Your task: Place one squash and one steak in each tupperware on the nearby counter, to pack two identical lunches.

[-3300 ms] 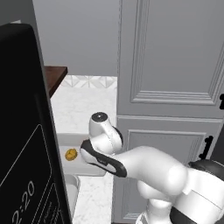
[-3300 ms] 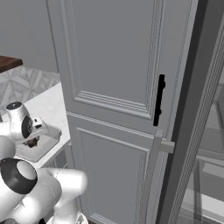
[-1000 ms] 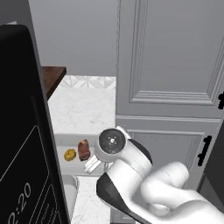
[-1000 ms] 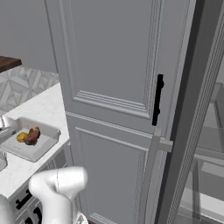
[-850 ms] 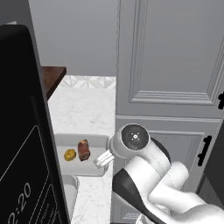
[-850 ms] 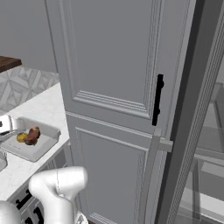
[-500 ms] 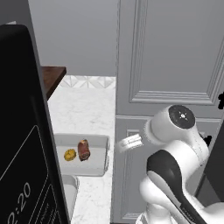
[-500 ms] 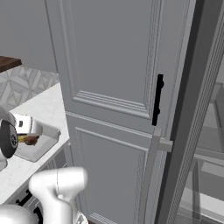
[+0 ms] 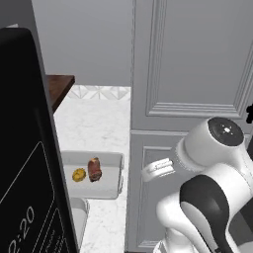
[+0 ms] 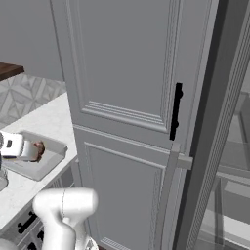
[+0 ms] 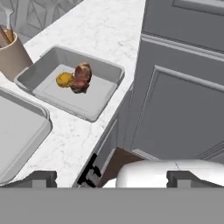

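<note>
While the arm hangs off the counter's edge, this is how things lie, left to right:
empty tupperware (image 11: 19, 131): nearest the claw, up and to its left on the counter (image 11: 105, 39)
filled tupperware (image 11: 105, 70): farther off; holds squash (image 11: 64, 79) beside steak (image 11: 81, 77) (long axis upright in the hand view)
gripper (image 11: 111, 178): jaws wide, holding nothing; out beyond the counter, before the grey cabinet door (image 11: 183, 109)

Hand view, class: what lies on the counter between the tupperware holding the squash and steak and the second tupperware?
Only bare white counter: a strip of marble separates the filled tupperware from the second tupperware. A beige cup stands off beside them.
</note>
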